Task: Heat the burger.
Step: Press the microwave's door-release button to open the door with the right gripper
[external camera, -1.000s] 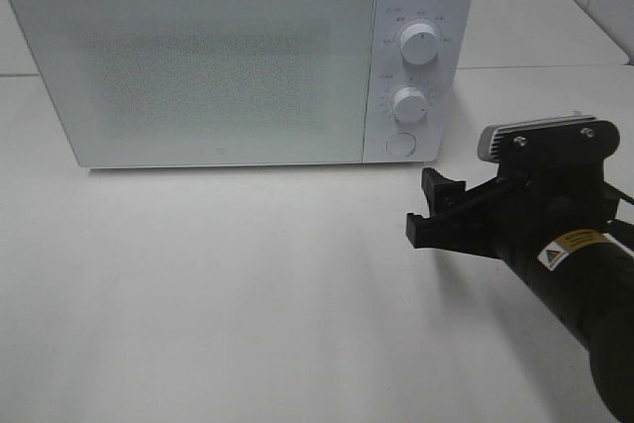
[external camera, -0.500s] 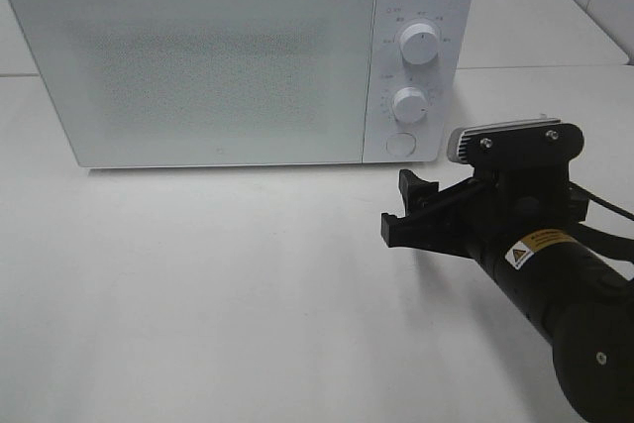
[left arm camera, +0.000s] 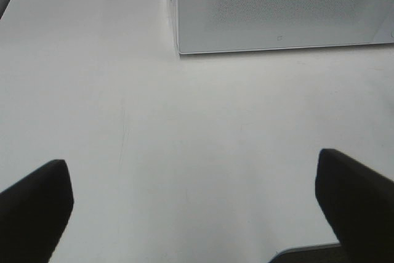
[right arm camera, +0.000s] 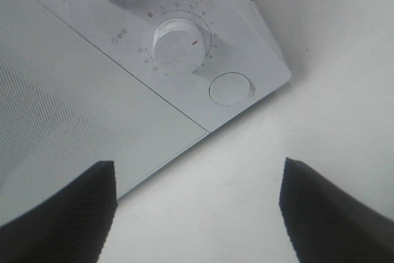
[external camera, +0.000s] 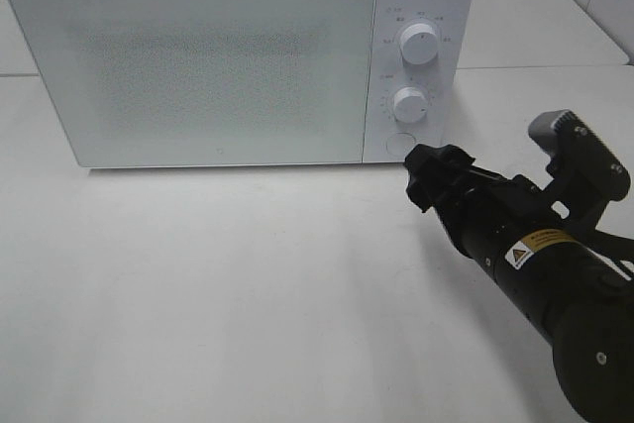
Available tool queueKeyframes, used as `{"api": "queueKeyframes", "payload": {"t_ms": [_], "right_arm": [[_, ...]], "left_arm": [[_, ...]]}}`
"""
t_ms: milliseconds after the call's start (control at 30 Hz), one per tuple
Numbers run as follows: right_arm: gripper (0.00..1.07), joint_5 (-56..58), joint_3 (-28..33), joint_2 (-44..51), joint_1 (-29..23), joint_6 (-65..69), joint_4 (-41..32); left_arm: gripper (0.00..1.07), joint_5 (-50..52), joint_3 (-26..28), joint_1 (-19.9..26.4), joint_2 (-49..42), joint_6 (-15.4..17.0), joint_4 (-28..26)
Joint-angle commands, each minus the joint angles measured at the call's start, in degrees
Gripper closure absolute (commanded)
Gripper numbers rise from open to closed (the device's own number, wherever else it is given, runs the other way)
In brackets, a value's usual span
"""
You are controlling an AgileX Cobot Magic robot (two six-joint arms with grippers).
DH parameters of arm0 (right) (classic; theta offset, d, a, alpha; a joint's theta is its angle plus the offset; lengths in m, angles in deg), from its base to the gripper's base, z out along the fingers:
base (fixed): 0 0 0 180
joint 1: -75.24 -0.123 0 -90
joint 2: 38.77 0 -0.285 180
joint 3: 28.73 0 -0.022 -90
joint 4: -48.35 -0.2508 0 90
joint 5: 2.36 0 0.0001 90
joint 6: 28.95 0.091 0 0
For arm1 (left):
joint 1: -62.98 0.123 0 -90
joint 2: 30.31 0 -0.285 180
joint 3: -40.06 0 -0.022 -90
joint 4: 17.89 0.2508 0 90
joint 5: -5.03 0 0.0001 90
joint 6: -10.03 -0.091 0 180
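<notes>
The burger is out of view. A white microwave (external camera: 198,66) stands at the back of the table with its door shut. Just in front of the microwave's lower right corner, my right gripper (external camera: 426,180) is rolled onto its side and points at the control panel. The right wrist view shows that gripper (right arm camera: 197,170) open and empty, facing the round button (right arm camera: 230,88) under the lower knob (right arm camera: 174,40). My left gripper (left arm camera: 194,173) is open over bare table, well short of the microwave (left arm camera: 277,10); it does not show in the exterior high view.
The control panel carries an upper knob (external camera: 420,46), a lower knob (external camera: 409,103) and the round button (external camera: 399,144). The white table (external camera: 248,294) spreads in front of the microwave. A second table edge runs behind at the right.
My right arm has moved left and toward the microwave, and its wrist has rolled, so the gripper now stands close to the round button. Nothing else has moved.
</notes>
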Motion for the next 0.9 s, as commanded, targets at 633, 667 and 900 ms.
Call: {"api": "queueKeyframes", "payload": {"t_ms": [633,667,900], "right_arm": [[1.07,-4.13,-0.63,0.0,-0.23,33.86,-0.17],[1.07,-4.07,-0.69,-0.23,-0.23,33.86,-0.52],[1.07,-1.26,-4.01,-3.67,0.06,36.27,-2.69]], "left_arm": [[0.06,0.8,0.0,0.29,-0.46,0.34,-0.34],[0.06,0.8,0.0,0.29,-0.46,0.34,-0.34],[0.06,0.8,0.0,0.29,-0.46,0.34,-0.34]]}}
